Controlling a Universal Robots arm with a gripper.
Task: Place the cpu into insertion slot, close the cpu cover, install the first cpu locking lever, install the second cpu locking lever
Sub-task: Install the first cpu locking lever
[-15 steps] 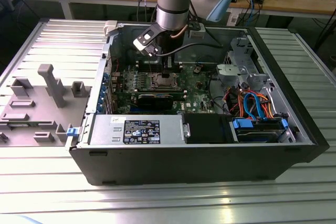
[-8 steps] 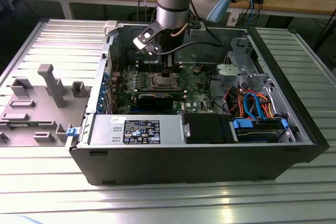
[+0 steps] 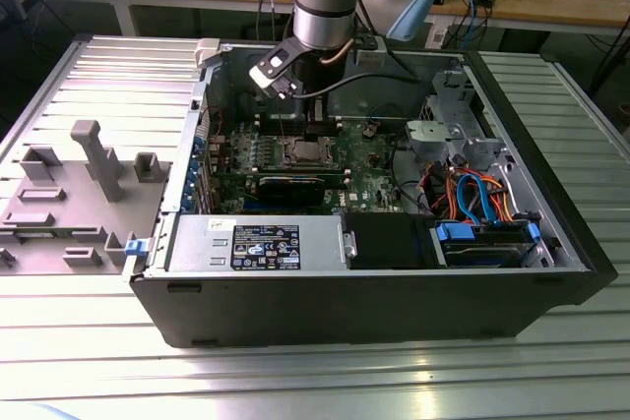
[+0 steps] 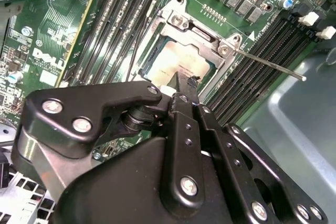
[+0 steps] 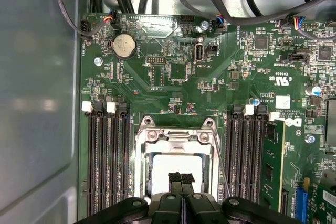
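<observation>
Gripper (image 5: pixel 181 176) closed over cpu (image 5: pixel 161 164); second wrist view shows lever (image 4: pixel 273 67) jutting out

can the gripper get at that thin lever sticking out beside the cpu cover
Probably yes: the gripper hangs close over the cpu cover, and the lever juts free over the memory slots with nothing covering it.

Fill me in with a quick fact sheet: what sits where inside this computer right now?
setting: open computer case on a ribbed metal table
gripper: black, shut, tips right at the cpu; contact unclear
cpu: pale square, lying flat inside the cover's cut-out
cpu cover: silvery frame, down flat around the chip
locking lever: thin metal rod jutting out over the memory slots
</observation>
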